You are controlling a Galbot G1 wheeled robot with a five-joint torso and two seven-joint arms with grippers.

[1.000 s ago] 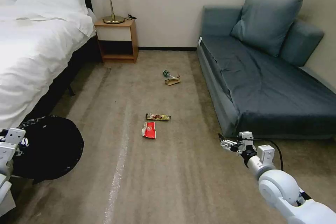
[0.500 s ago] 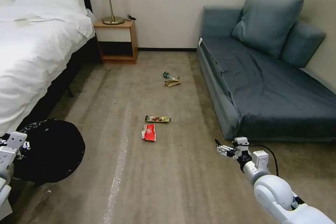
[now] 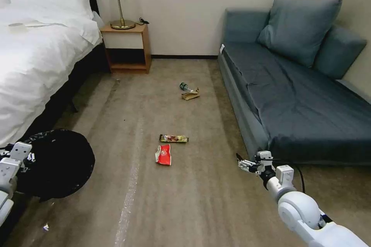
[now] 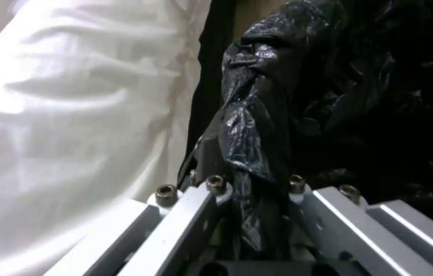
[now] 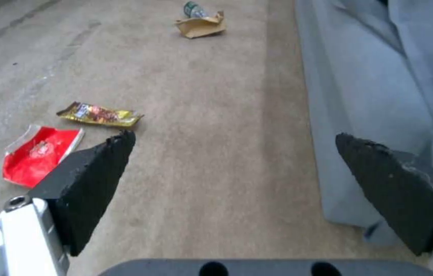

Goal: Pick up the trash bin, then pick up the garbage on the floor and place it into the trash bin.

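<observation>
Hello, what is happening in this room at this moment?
A wheeled robot is cleaning litter off the carpet between a bed and a sofa. Its left gripper is shut on the black-lined rim of the trash bin, held low beside the bed. Its right gripper is open, above the floor near the sofa corner. All four pieces lie on the carpet: the red wrapper, the gold-brown wrapper, the small bottle and the brown paper.
</observation>
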